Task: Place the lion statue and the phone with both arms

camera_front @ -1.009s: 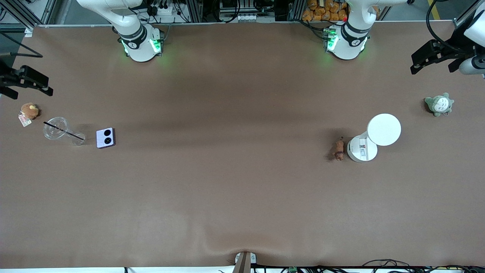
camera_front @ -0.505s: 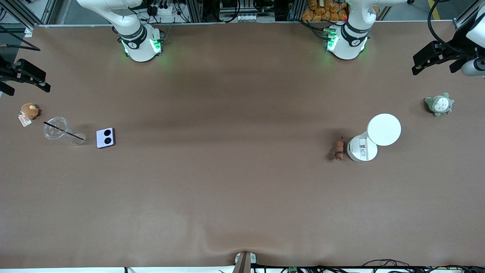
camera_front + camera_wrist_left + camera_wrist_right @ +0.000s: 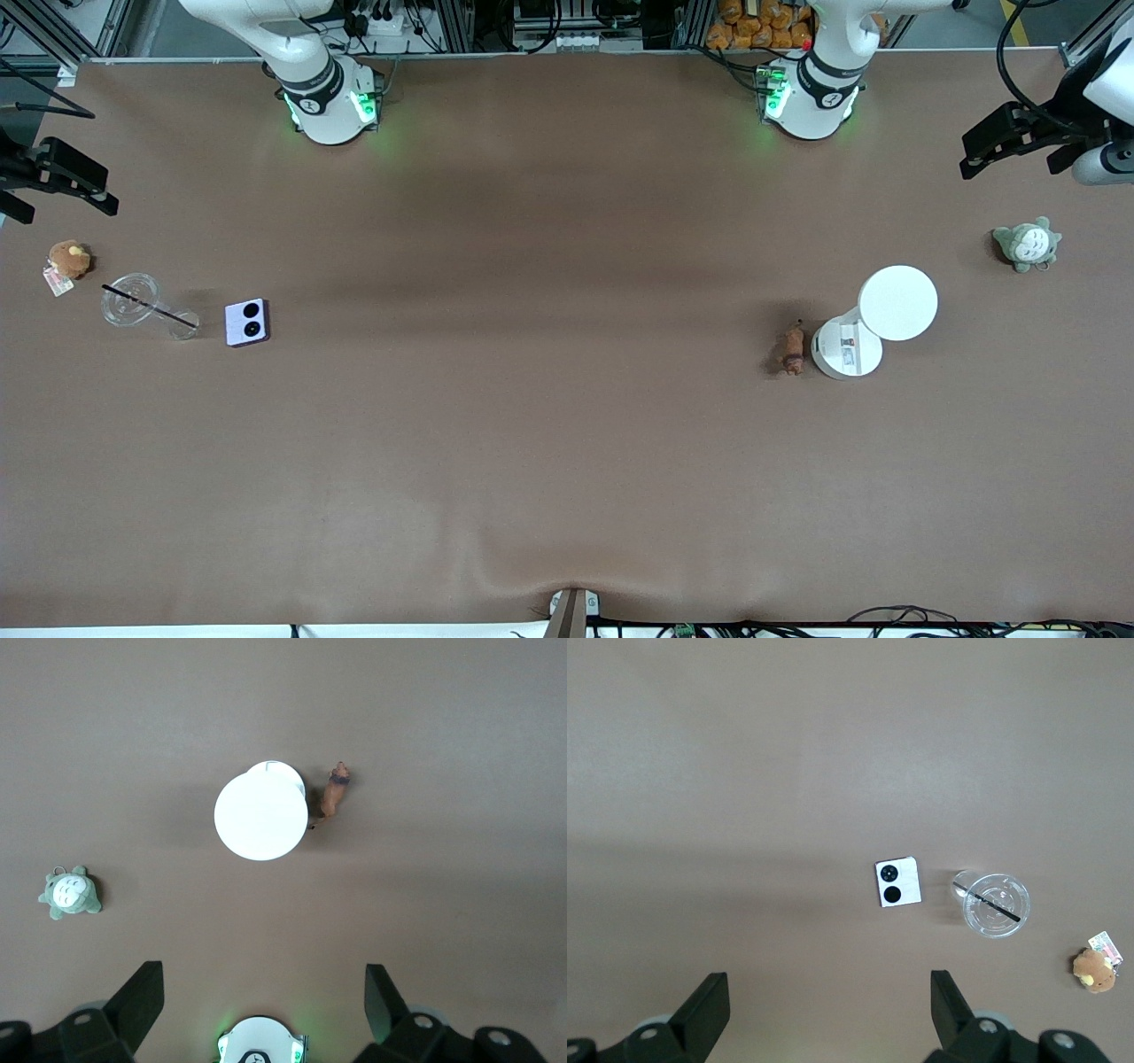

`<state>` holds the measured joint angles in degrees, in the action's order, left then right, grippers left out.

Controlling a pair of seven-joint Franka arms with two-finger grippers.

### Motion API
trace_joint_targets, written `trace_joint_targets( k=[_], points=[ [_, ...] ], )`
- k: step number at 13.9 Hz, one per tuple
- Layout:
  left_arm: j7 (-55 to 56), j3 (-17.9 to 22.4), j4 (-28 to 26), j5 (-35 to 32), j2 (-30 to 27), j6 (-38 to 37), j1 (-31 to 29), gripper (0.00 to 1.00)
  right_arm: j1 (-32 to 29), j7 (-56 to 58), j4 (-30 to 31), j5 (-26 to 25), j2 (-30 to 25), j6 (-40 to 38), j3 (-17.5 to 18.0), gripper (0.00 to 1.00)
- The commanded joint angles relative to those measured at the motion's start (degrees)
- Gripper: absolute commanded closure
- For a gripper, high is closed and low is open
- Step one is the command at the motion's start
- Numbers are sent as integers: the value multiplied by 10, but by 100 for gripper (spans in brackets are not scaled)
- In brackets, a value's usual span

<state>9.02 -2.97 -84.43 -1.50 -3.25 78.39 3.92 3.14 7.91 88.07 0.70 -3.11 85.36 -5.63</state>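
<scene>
The lavender phone (image 3: 246, 322) (image 3: 897, 882) lies flat with its two black circles up, toward the right arm's end of the table. The small brown lion statue (image 3: 793, 349) (image 3: 334, 795) lies beside a white lamp's base, toward the left arm's end. My right gripper (image 3: 69, 213) (image 3: 828, 979) hangs open and empty, high over the table's edge by a brown plush. My left gripper (image 3: 1010, 159) (image 3: 264, 979) hangs open and empty, high over the table near a grey-green plush.
A clear cup with a black straw (image 3: 142, 304) lies beside the phone, and a brown tagged plush (image 3: 68, 259) is past it. The white lamp has a round head (image 3: 897, 303) and a base (image 3: 847, 347). A grey-green plush (image 3: 1026, 244) sits near the table's end.
Both grippers have shifted only slightly, the right one a little toward the robots' side. Their fingers stay wide and nothing on the table has moved.
</scene>
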Motion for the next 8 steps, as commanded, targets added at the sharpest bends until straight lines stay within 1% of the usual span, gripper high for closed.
trace_joint_targets(
  k=[1, 8],
  points=[
    [2, -1, 2, 6, -1, -10, -3, 0, -6, -8, 2, -10, -8, -1, 10, 0],
    [2, -1, 2, 6, -1, -10, -4, 0, -5, -7, 3, -3, -8, 0, 10, 0]
  ],
)
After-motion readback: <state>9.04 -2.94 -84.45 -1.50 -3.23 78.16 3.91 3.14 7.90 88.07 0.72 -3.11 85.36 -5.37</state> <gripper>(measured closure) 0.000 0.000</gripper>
